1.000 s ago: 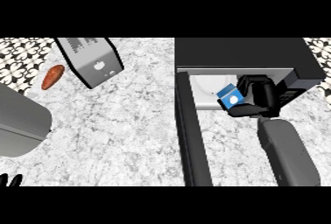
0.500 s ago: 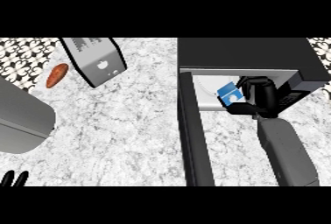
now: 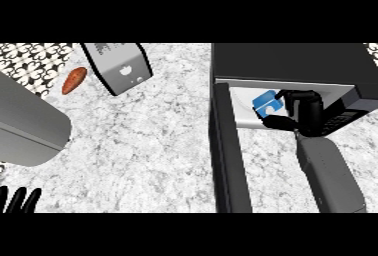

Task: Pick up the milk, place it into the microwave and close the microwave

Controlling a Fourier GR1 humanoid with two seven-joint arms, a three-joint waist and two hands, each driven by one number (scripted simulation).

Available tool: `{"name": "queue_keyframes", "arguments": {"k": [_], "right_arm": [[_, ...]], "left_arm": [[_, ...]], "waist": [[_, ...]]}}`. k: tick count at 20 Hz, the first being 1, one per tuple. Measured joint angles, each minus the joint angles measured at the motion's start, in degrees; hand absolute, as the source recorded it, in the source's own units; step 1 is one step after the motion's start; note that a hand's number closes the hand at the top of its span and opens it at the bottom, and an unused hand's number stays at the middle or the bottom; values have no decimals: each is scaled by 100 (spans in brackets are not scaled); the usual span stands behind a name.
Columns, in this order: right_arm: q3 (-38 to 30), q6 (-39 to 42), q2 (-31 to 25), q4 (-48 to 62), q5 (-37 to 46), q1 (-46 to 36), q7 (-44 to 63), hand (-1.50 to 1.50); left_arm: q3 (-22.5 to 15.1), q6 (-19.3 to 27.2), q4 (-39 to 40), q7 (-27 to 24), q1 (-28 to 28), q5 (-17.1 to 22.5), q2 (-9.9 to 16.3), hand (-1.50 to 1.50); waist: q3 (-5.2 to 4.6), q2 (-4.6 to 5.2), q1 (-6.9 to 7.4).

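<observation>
my right hand [image 3: 304, 111] is curled round the milk [image 3: 266, 102] inside the open microwave [image 3: 295, 65]. my left hand [image 3: 21, 199] rests open, fingers up, at the desk's [image 3: 148, 150] lower left.

One microwave [image 3: 288, 62] is seen at upper right, one blue milk carton [image 3: 266, 102] inside it, one toaster [image 3: 118, 65] and one sweet potato [image 3: 73, 80] at upper left; two hands [image 3: 306, 112] [image 3: 21, 199] are counted.

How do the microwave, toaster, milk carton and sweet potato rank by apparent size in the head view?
1. Microwave
2. Toaster
3. Milk carton, partly hidden by the right hand, so close to the next
4. Sweet potato
</observation>
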Motion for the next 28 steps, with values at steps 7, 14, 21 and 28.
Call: {"name": "queue_keyframes", "arguments": {"k": [7, 14, 21, 28], "right_arm": [[-245, -871, 51, -171, 183, 165, -312, -150], [-259, -1596, -34, -247, 685, 324, -458, -150], [-283, -1750, -84, 1072, 1010, -878, 993, -150], [-316, -1174, -212, 2234, 1066, -1998, 1822, -150]], "left_arm": [[-8, 12, 35, 62, -125, -175, 68, -150], [-19, 50, 68, 136, -310, -371, 127, -150], [-149, 31, 162, 221, -542, -524, 165, -150], [-332, 104, 238, 327, -742, -697, 95, -150]], "waist": [[-35, 51, 215], [-49, 115, 385], [-68, 404, 728], [-63, 453, 649]]}}
